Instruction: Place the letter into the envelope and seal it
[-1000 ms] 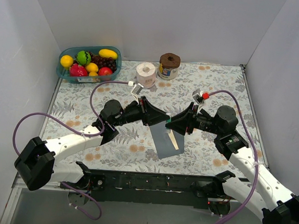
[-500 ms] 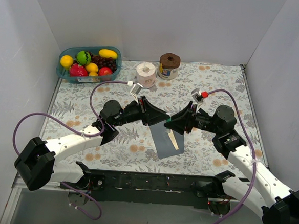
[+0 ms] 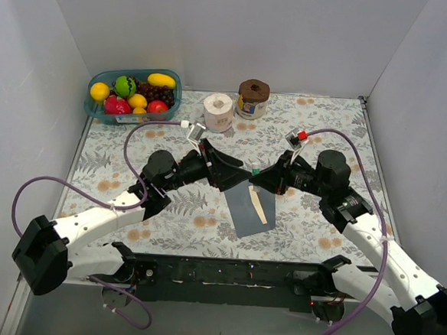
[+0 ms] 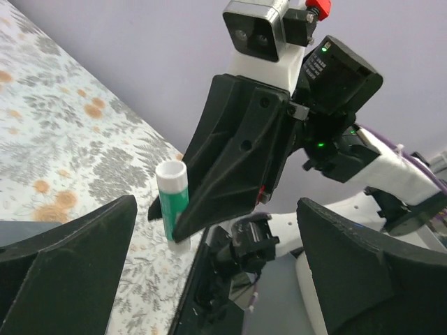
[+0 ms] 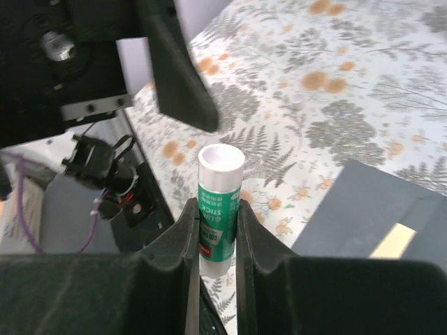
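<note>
The right gripper [image 5: 215,218] is clenching a green glue stick [image 5: 221,183] near the dark envelope's [image 3: 245,213] far edge, while the left gripper [image 4: 216,209] is gaping wide, holding nothing.

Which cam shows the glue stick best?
Right wrist: the glue stick fills mid-frame, label readable, clamped in the right pincer. Left wrist shows it side-on, partly behind a pincer finger. Top external shows only a green speck.
</note>
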`<state>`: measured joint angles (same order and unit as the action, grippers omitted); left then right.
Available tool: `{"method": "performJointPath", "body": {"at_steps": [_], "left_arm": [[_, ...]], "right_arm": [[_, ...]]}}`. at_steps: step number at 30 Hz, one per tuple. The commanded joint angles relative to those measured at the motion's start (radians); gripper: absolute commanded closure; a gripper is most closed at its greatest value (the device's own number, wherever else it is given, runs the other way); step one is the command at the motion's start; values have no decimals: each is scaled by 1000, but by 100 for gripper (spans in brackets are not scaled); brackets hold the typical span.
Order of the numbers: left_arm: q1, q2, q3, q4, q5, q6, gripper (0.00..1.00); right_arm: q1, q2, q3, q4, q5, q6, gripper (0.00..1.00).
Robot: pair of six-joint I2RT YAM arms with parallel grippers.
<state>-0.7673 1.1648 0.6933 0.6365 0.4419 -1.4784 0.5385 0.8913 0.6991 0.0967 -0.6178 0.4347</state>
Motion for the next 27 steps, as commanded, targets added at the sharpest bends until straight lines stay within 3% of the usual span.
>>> {"method": "performJointPath", "body": {"at_steps": [1, 5, 7, 17, 20, 27], "left_arm": [[11, -123, 29, -214, -165, 160, 2], [17, -155, -4, -307, -227, 302, 2], [17, -137, -57, -320, -239, 377, 2], [14, 140, -176, -252, -263, 452, 2], [14, 167, -210, -164, -238, 443, 2], [5, 309, -190, -158, -229, 474, 2]], "right_arm": [[-12, 55, 208, -302, 274, -154, 99], [-38, 257, 399, -709, 426, -235, 99], [-40, 368, 434, -788, 522, -254, 99], [-81, 509, 330, -744, 745, -246, 99], [-106, 529, 298, -715, 724, -252, 99], [-121, 604, 261, -654, 702, -264, 99]]}}
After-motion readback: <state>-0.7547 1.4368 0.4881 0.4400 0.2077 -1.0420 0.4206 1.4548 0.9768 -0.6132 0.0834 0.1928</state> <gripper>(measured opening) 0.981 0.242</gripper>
